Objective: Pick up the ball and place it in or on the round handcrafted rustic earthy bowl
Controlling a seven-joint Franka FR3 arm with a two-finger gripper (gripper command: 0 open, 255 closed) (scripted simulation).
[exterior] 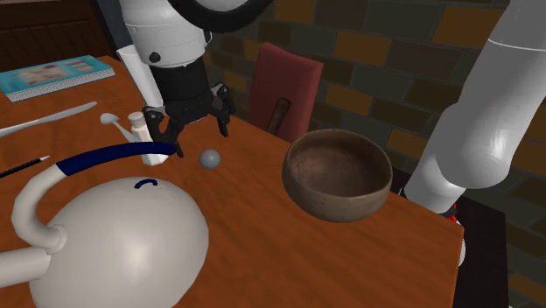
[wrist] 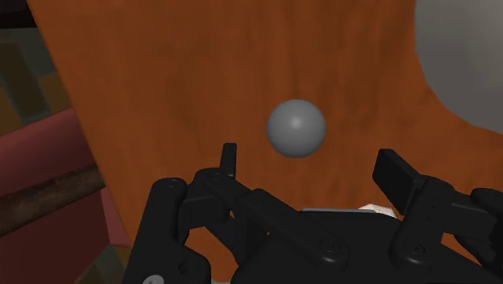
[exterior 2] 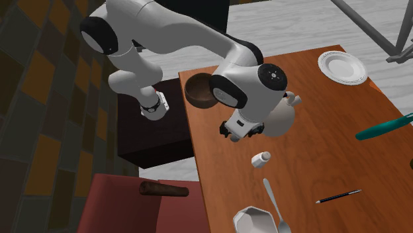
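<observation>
Ball (wrist: 296, 127): smooth grey sphere.
Bowl (exterior: 337, 175): round, rough brown.
Table (wrist: 201, 73): reddish wood grain.
Gripper (wrist: 310, 157): black, fingers spread, gripping nothing.

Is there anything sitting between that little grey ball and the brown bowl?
Nothing. In the shoulder view, only bare wooden tabletop runs from the grey ball to the brown bowl.

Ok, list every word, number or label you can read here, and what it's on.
None can be read.
Book: the cover print is too blurred to read.
Ball, bowl, bottle: no markings on them.
</observation>
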